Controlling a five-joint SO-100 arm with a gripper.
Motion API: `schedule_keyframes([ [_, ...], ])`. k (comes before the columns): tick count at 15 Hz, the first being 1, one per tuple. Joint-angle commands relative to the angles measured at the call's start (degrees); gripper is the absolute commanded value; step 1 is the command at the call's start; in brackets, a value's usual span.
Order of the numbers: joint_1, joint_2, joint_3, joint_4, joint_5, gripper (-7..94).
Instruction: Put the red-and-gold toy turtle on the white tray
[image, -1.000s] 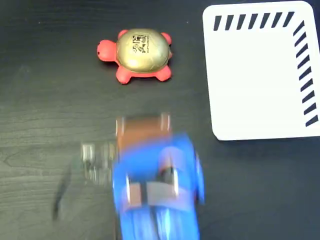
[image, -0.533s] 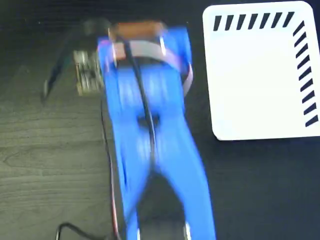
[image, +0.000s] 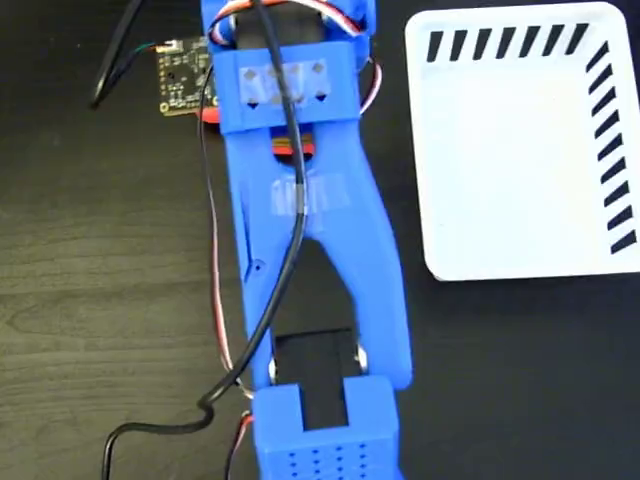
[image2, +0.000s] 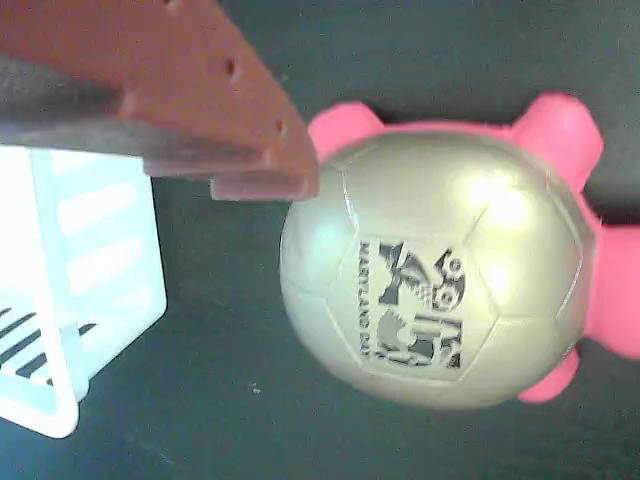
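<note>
The toy turtle (image2: 440, 285) fills the wrist view: gold domed shell with a black logo, coral-red feet around it, resting on the dark table. One rust-brown finger (image2: 200, 100) of my gripper hangs over its upper left edge. No second finger shows and nothing lies against the first, so the jaws stand open above the turtle. In the fixed view my blue arm (image: 300, 250) reaches to the top edge and covers the turtle except for a red sliver (image: 207, 113). The white tray (image: 520, 150) lies to the right, apart from the arm; its corner (image2: 70, 300) shows in the wrist view.
A small circuit board (image: 180, 75) with a black cable (image: 120, 50) hangs at the arm's left side. More wires (image: 215, 300) run down along the arm. The table (image: 100, 300) is dark wood grain.
The arm has swung from the table's lower middle up over the turtle, which showed in full a second ago and is now covered.
</note>
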Motion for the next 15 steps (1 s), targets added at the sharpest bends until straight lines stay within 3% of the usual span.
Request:
schedule_keyframes([
  [1,0.7,1.8,-2.4,2.6,-2.4,50],
  [7,2.3,-2.6,-2.8,5.0,-7.3,61],
  [10,2.7,-8.6,-8.4,8.7,-6.5,62],
  [15,2.9,-14.1,-13.8,8.7,-3.6,65],
])
